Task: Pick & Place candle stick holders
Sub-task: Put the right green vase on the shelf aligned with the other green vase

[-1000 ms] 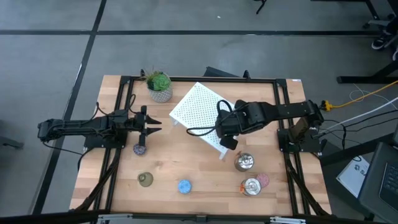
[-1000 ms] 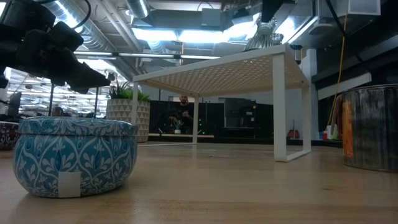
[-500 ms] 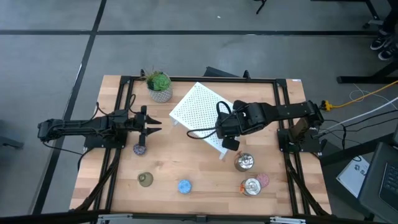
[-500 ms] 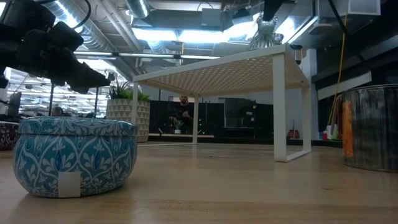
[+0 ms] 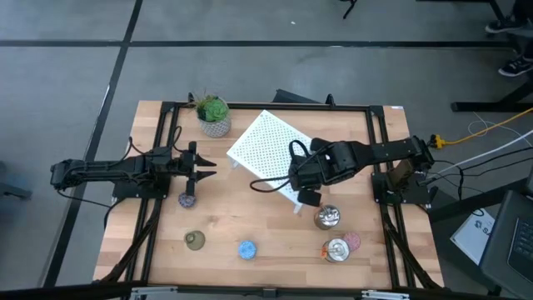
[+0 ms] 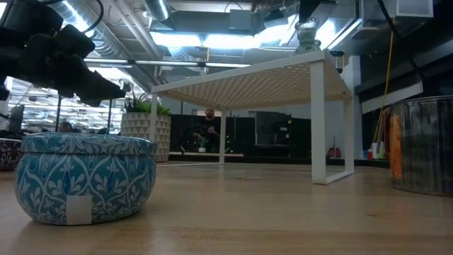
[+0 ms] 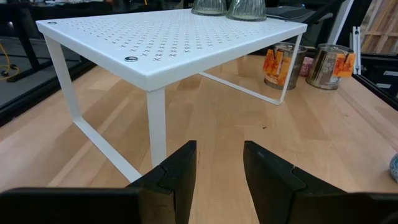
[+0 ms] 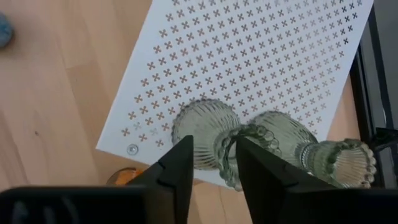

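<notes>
Right wrist view is showing the right tool (image 8: 213, 163), fingers apart, hovering over two green holders (image 8: 205, 132) crowding one corner of the white stand (image 8: 261, 56). Beyond that corner two silver holders (image 5: 326, 217) and a pink holder (image 5: 352, 241) are sitting on the table (image 5: 250, 208). Left tool (image 5: 202, 167), fingers apart, is waiting beside the stand, over a purple holder (image 5: 187, 200).

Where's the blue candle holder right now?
High view: the blue candle holder sits on the table's near edge, between the olive holder and the silver holder.
</notes>
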